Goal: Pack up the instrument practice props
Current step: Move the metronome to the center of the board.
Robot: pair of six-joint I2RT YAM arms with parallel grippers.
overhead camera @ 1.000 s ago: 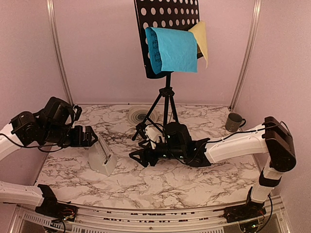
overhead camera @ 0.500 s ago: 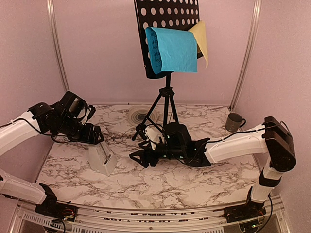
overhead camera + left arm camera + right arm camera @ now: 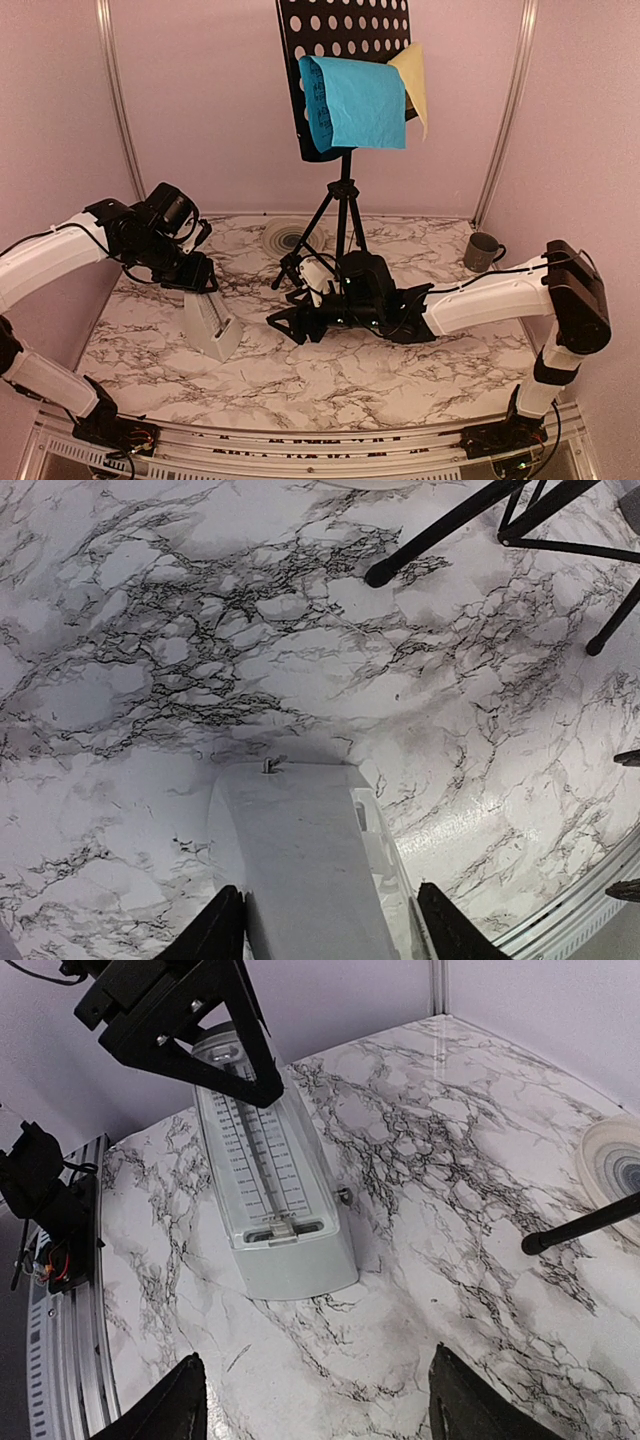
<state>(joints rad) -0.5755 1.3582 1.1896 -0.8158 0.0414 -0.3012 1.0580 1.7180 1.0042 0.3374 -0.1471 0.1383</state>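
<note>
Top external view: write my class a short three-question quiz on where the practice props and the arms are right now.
1. True or false: the blue page lies flat on the table.
2. The left jaws straddle: A) a tripod leg, B) the metronome, C) a yellow page.
3. Which dark object stands near the far right corner?
Key: 1 false, it hangs on the music stand; 2 B; 3 the mug.
</note>
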